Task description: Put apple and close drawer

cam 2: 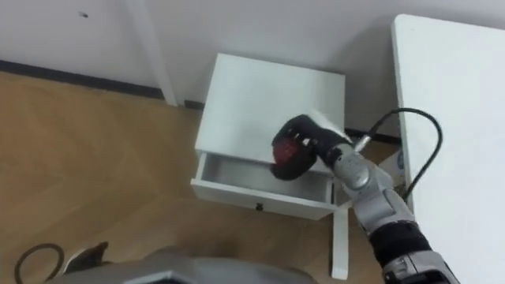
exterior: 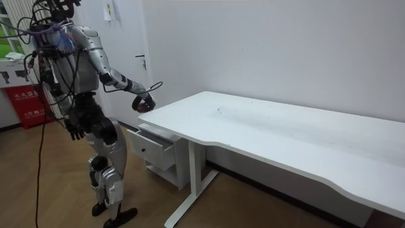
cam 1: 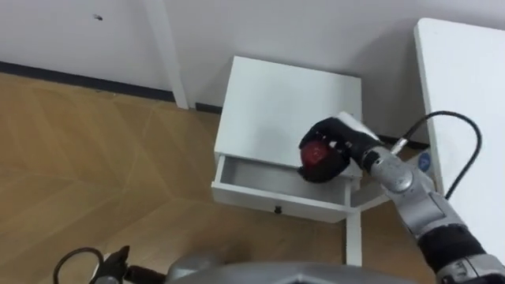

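A red apple [cam 1: 314,154] is in my right hand [cam 1: 341,144], whose dark fingers curl round it. The hand hovers over the right part of the open drawer [cam 1: 260,197], which is pulled out of a small white cabinet [cam 1: 276,102]. What I can see of the drawer's inside is bare. In the room view I stand upright in front of the cabinet with the right arm stretched forward holding the apple [exterior: 145,107]. My left hand [exterior: 75,132] hangs by my hip.
A big white desk [cam 1: 465,95] stands right beside the cabinet, and its leg [cam 1: 353,237] is close to the drawer's right corner. The white wall runs behind the cabinet. Wooden floor [cam 1: 95,173] lies to the left.
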